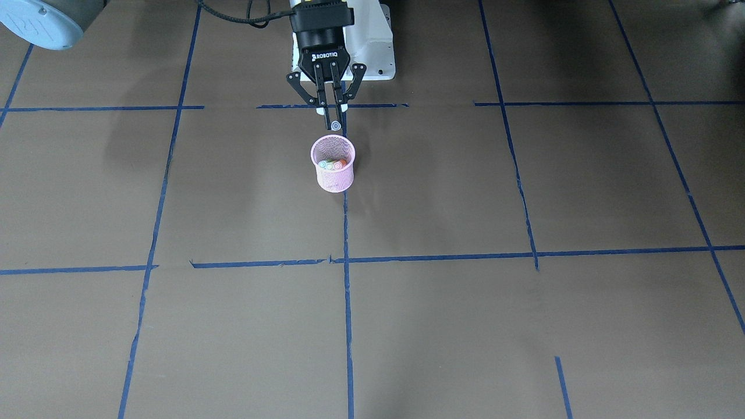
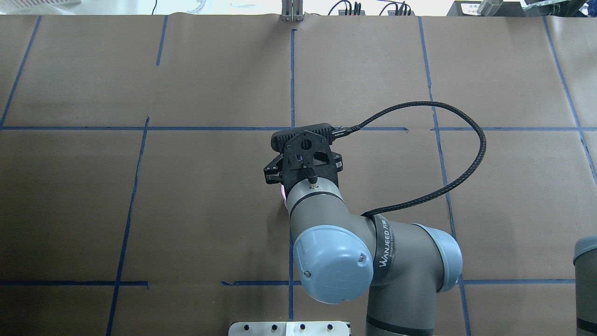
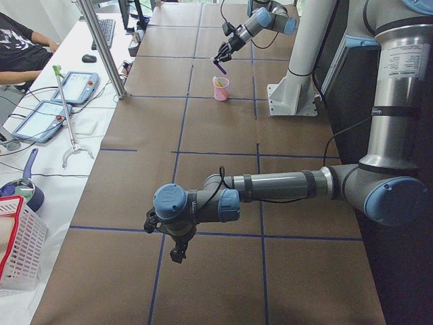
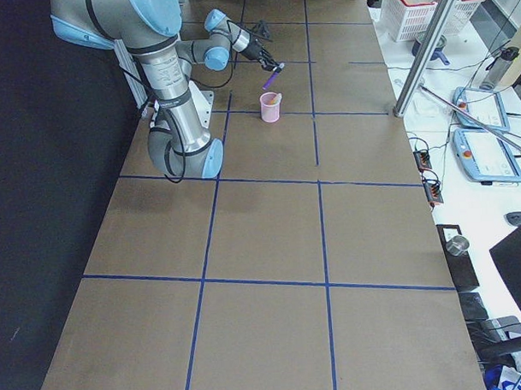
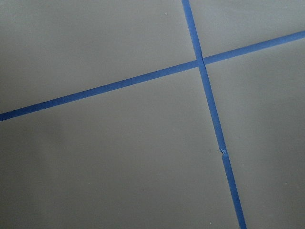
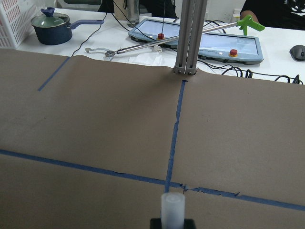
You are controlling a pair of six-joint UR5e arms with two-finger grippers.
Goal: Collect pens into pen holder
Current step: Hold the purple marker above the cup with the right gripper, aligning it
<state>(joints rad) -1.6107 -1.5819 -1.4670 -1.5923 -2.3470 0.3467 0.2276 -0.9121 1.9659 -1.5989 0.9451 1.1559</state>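
The pink mesh pen holder (image 1: pixel 333 174) stands on the brown table near the robot's base, with the orange pen (image 1: pixel 341 163) and the green pen (image 1: pixel 325 164) upright inside it. My right gripper (image 1: pixel 333 118) is shut on the purple pen (image 3: pixel 220 66) and holds it tilted just above the holder's rim on the robot's side. The pen's pale end (image 6: pixel 172 207) points down and outward. In the overhead view the arm hides all of the holder but a pink sliver (image 2: pixel 283 191). My left gripper (image 3: pixel 178 252) hangs over bare table far away; it is open.
The white arm pedestal (image 1: pixel 372 46) stands just behind the holder. A metal post (image 6: pixel 186 38) rises at the table's far edge, with teach pendants (image 6: pixel 224 45), a blue pot (image 6: pixel 50 28) and a white basket (image 3: pixel 17 244) beyond. Blue tape lines grid the table.
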